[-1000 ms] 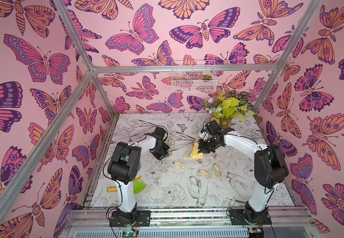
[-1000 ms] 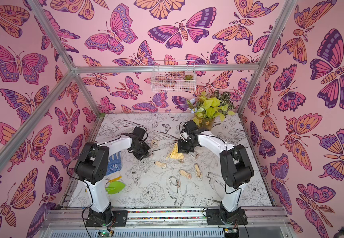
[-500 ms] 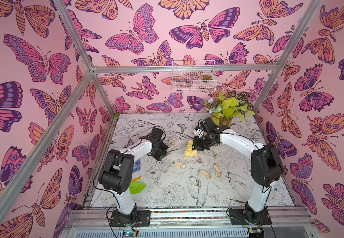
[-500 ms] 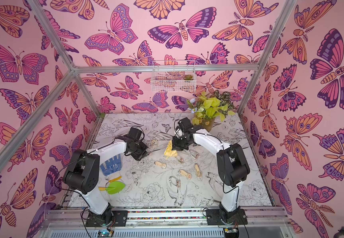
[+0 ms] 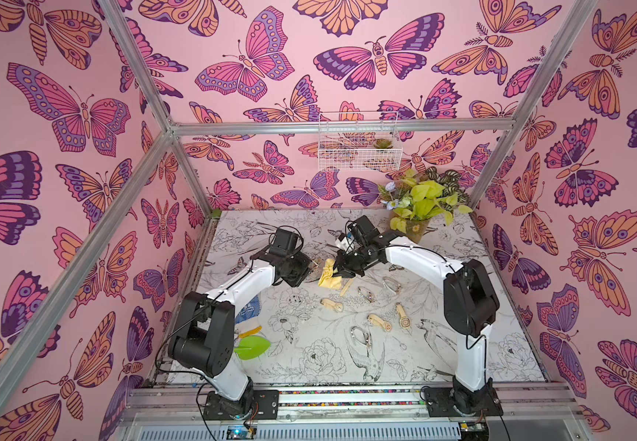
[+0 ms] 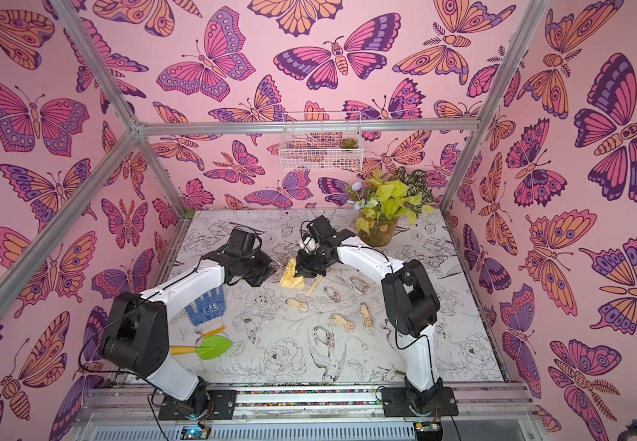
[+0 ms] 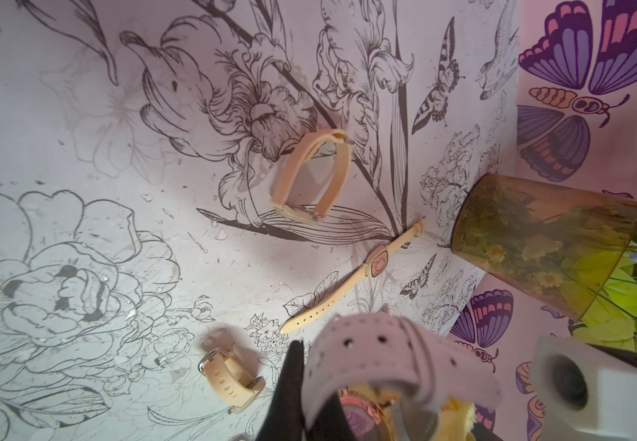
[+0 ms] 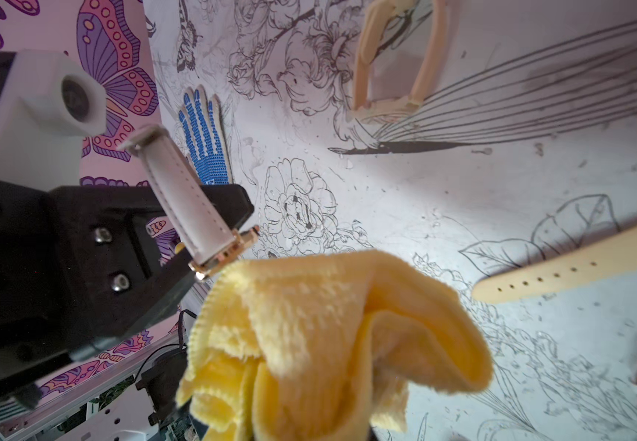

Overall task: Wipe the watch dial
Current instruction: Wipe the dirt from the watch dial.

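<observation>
Your left gripper (image 5: 306, 269) clamps the watch (image 8: 182, 198) steady. At three o'clock, your right gripper (image 5: 340, 272) pinches the wiping cloth (image 5: 327, 278).

Pink watch (image 8: 183, 198) beside bunched yellow cloth (image 8: 328, 324)

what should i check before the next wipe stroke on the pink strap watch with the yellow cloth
1. Left gripper shut on the pale pink leather-strap watch with rose-gold case: ok.
2. Right gripper shut on the fluffy yellow cloth: ok.
3. Cloth edge right beside the watch case: ok, in the right wrist view.
4. Cloth pressing on the dial: cannot tell, the face is mostly hidden.
5. Loose beige-strap watch lying flat apart from both grippers: ok.
6. Translucent brownish plant pot apart from the held watch: ok.
</observation>
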Controlling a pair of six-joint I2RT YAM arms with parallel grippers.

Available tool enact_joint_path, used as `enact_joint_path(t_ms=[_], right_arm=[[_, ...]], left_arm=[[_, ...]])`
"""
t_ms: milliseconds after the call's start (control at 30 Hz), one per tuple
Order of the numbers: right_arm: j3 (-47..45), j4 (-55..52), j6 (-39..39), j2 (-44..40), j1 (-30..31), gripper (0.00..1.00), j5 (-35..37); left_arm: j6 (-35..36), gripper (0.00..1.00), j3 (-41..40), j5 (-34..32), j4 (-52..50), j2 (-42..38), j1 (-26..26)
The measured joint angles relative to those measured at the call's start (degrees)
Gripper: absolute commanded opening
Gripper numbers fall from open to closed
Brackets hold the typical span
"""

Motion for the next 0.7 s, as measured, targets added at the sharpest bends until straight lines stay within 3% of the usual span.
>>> enact_joint_path(t_ms=[700], right_arm=[[14.9, -2.7, 5.2, 10.5, 2.4, 0.0, -3.5]], left_arm=[[0.2, 0.0, -12.6, 0.6, 11.5, -6.5, 0.8]])
